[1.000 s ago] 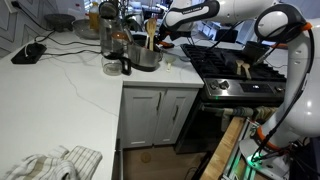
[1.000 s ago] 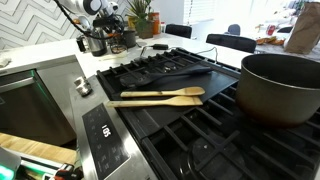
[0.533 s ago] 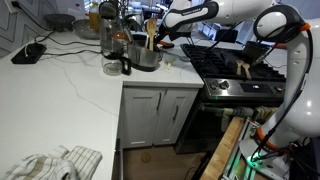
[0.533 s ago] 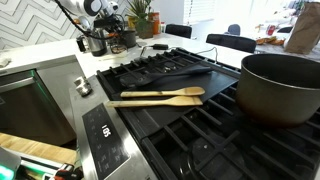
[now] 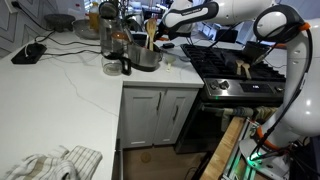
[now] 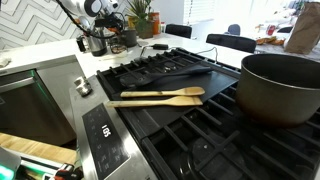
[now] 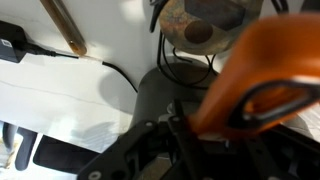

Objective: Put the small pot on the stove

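The small metal pot (image 5: 146, 58) stands on the white counter left of the stove (image 5: 236, 68), among jars and utensils. In an exterior view it shows far back (image 6: 97, 45) beyond the stove (image 6: 190, 125). My gripper (image 5: 160, 40) hangs right at the pot's stove-side edge; it also shows in an exterior view (image 6: 104, 32). In the wrist view a thick orange handle (image 7: 255, 80) lies blurred between the dark fingers of my gripper (image 7: 215, 135), which look closed on it. The pot's body is mostly hidden there.
A large dark pot (image 6: 281, 86) sits on a near burner. Two wooden spatulas (image 6: 156, 97) and black utensils (image 6: 175, 68) lie across the grates. Glass jars (image 5: 112, 40) crowd the counter beside the pot. A black cable (image 7: 60, 52) runs over the counter. A cloth (image 5: 55, 163) lies at the near end.
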Robot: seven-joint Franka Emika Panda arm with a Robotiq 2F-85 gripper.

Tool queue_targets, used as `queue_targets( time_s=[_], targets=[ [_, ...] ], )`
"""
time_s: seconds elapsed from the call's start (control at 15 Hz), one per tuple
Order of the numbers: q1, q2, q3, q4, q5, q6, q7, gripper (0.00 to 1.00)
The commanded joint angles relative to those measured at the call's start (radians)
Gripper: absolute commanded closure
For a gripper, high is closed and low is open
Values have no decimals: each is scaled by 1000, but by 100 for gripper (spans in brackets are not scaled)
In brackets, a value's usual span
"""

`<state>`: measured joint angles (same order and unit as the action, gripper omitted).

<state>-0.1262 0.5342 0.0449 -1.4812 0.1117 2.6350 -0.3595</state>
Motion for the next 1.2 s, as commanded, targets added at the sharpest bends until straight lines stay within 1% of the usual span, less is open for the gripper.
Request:
queue_targets(
  time_s=[0.0, 0.2, 0.33, 0.6, 0.8, 0.93, 1.13],
  targets=[
    [-66, -19, 67, -24, 57, 68, -58, 92],
    [-96, -23, 97, -34, 89, 94, -85, 92],
    [-108, -35, 99, -51, 99, 119, -78, 92],
    [-119, -99, 55, -130, 81, 168, -18, 92],
    [-102, -184, -15, -228, 55, 207, 82, 92],
    [-75, -246, -80, -305, 25, 256, 176, 92],
    [-3, -338, -219, -426, -80, 312, 375, 92]
  ],
)
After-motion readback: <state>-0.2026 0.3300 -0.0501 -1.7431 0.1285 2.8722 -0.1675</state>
